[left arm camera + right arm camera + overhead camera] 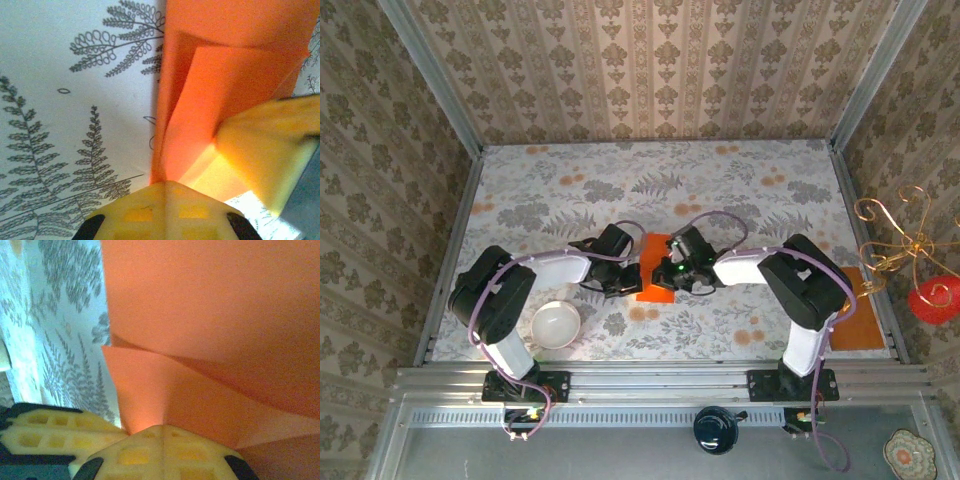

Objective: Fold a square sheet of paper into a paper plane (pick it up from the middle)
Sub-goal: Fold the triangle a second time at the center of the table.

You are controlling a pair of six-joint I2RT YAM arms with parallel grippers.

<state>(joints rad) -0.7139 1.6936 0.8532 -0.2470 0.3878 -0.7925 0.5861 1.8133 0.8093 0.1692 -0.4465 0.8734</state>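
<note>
Both grippers are seen with their fingers nearly closed, a very small gap left between the pads. The left gripper (165,192) is set with its nearly closed tip against the near left edge of the orange sheet of paper (230,300), where a raised flap runs down to the tip. The right gripper (162,435) is set the same way on the sheet, at the point where two folded layers meet. Whether paper is pinched between either pair of fingers cannot be told. The two grippers are held close beside each other, each one's yellow finger being caught at the side of the other's wrist view.

The sheet is no longer flat: a lighter flap is folded over the darker layer beneath, slanting creases are visible, and one layer is lifted off the surface. It is placed near the middle of the floral table (740,190), between the two arms.

A white bowl (555,323) is set to the left, near the left arm's base. A duller brownish-orange rectangle (865,325) is laid at the right edge, partly covered by the right arm.
</note>
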